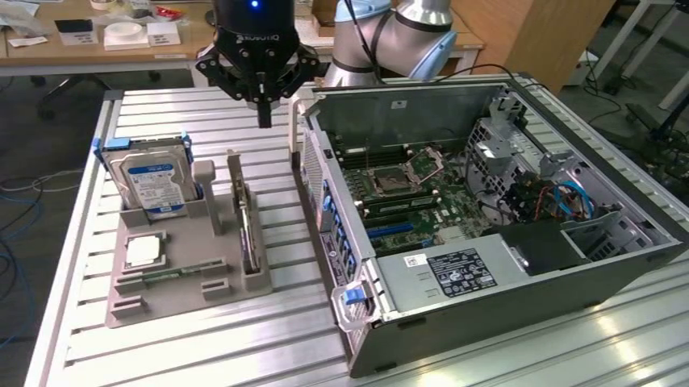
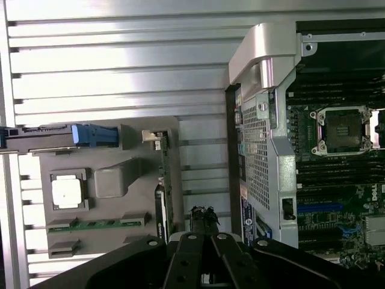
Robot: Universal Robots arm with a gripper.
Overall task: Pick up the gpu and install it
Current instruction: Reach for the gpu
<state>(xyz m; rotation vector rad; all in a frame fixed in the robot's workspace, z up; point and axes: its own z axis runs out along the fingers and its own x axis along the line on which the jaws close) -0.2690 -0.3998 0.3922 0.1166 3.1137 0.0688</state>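
The gpu [image 1: 247,226] stands edge-on as a thin dark blade in a slot of the grey holder [image 1: 183,298], its metal bracket toward the far end. In the wrist view the gpu [image 2: 163,180] is a narrow strip at the holder's edge nearest the case. My gripper [image 1: 264,119] hangs above the table beyond the holder's far end, between it and the open computer case [image 1: 356,266]. Its fingers are shut together with nothing between them. In the wrist view the gripper [image 2: 203,217] points down at the slatted table beside the gpu.
A hard drive [image 1: 156,181] with a blue-white label stands in the holder's far corner. A CPU [image 1: 144,250] and a green memory stick [image 1: 173,274] lie in it too. The case shows its motherboard [image 1: 404,189] and power supply [image 1: 463,274]. Desks stand behind.
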